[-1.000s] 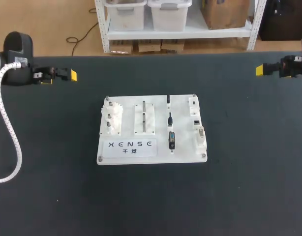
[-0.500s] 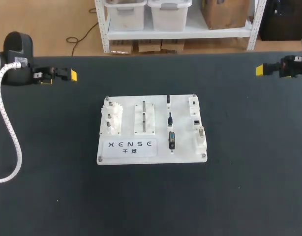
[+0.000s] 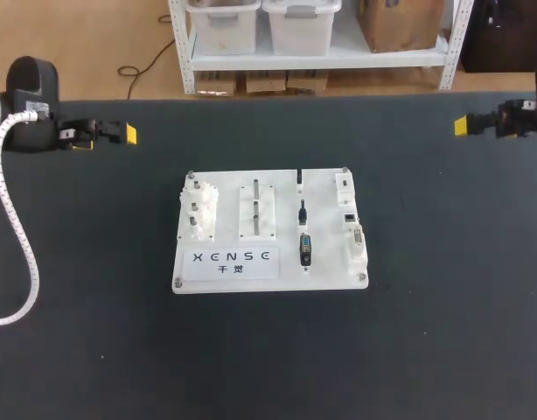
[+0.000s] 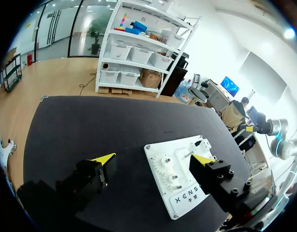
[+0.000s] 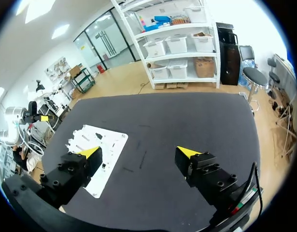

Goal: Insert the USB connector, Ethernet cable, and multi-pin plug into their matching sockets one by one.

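The white board (image 3: 270, 232) lies on the table (image 3: 426, 332); left fingers (image 4: 102, 158) gape wide, empty, well left of it (right fingers (image 5: 187, 152) likewise, well right).

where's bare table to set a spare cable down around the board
Bare black table lies on the robot's side of the white board and at both its sides, between it and the left gripper and right gripper. The board itself is crowded: plugs and sockets fill its right half.
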